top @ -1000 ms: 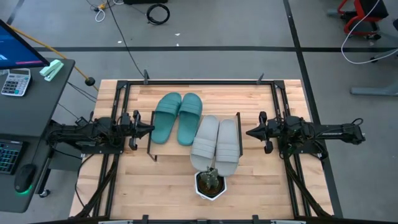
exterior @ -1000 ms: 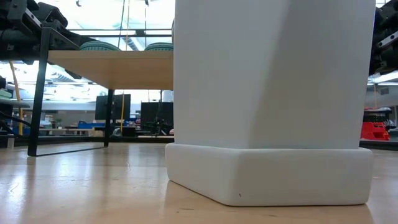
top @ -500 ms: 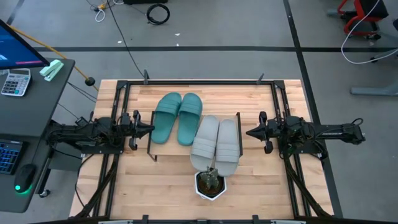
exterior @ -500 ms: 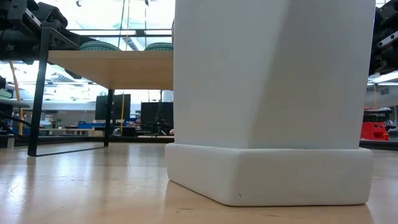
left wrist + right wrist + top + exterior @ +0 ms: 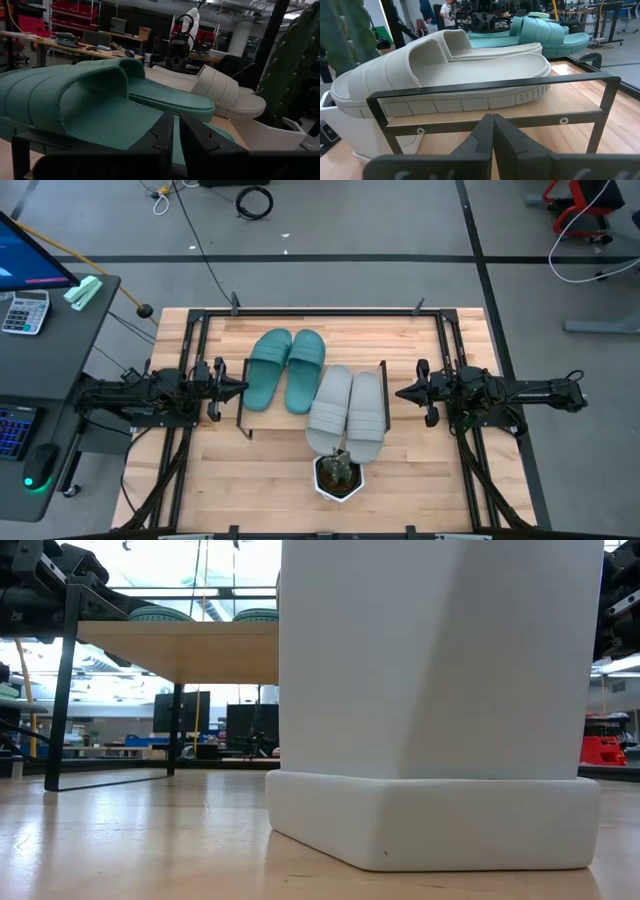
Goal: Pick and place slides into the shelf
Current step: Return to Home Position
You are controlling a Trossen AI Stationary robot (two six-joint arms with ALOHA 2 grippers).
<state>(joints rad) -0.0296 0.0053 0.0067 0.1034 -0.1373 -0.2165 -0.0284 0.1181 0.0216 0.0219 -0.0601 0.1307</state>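
Note:
The shelf (image 5: 275,418) stands mid-table, a light wood board on black metal legs. On its top lie the slides: a teal-green pair (image 5: 287,369) at the far left and a light grey pair (image 5: 347,412) at the near right, soles down, their near ends past the board's near edge. My left gripper (image 5: 244,388) waits level at the shelf's left end, shut, pointing at the teal slides (image 5: 90,100). At the right end my right gripper (image 5: 399,392) waits level, shut, facing the grey slides (image 5: 450,65). Neither gripper touches anything.
A white pot (image 5: 338,476) with a cactus stands just near of the grey slides and fills most of the low view (image 5: 430,690). A black metal frame (image 5: 320,313) runs around the table. Bare wood lies at the table's near left and near right.

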